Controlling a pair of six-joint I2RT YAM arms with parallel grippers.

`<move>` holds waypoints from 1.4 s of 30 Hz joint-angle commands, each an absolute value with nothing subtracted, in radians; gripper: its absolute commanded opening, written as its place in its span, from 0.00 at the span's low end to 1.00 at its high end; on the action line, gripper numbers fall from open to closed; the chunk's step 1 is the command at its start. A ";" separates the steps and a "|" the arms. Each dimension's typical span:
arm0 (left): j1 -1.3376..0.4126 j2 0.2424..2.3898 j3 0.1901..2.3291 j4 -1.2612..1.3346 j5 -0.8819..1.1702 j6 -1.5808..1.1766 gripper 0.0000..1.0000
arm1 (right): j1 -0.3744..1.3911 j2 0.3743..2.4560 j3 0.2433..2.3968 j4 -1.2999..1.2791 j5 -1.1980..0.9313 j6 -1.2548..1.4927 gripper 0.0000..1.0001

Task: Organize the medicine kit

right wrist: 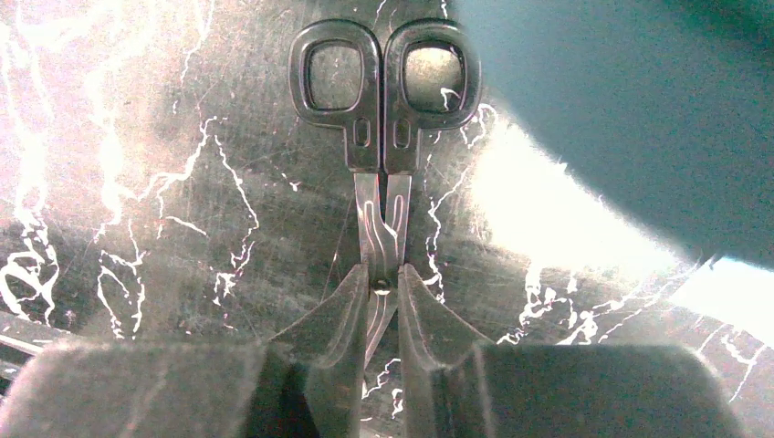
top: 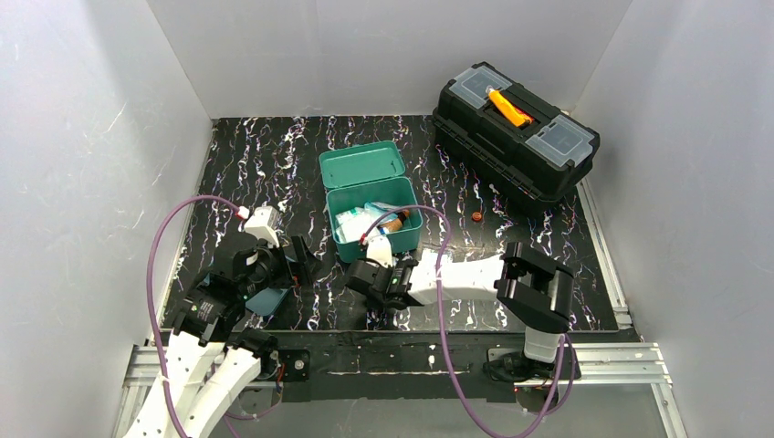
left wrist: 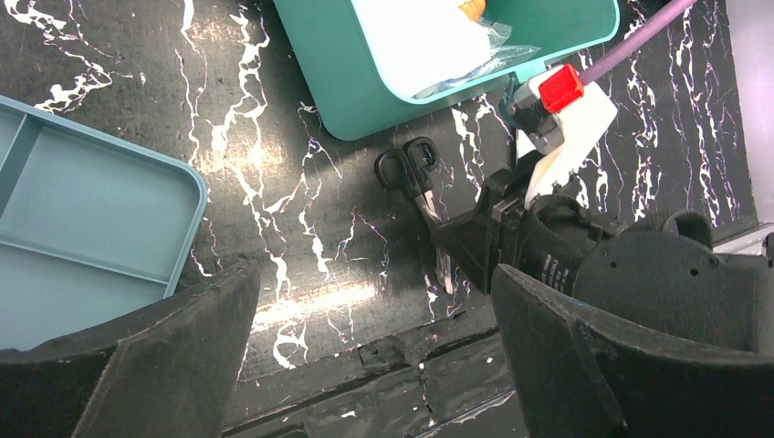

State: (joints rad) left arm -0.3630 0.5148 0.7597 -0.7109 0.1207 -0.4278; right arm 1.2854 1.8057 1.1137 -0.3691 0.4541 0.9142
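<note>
Grip the scissors firmly before lifting: flat on the tabletop and pinched well away from the handles, so likely to swing or slip. Lift straight up, then carry over the near wall of the kit and lower among the packets rather than dropping. Mind the purple cable draped beside that wall.

Find the right fingers narrowed to a slim gap, one either side of the blades near the pivot, apparently touching the steel. Find the left fingers spread wide, holding nothing, hovering above bare tabletop beside the blue tray. Look for the kit at mid-tabletop, lid open, just beyond the scissors' handles.
</note>
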 commanded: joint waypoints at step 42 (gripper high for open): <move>-0.436 0.469 0.752 -0.733 0.044 -0.440 0.98 | 1.424 1.442 0.886 -0.437 0.422 1.146 0.66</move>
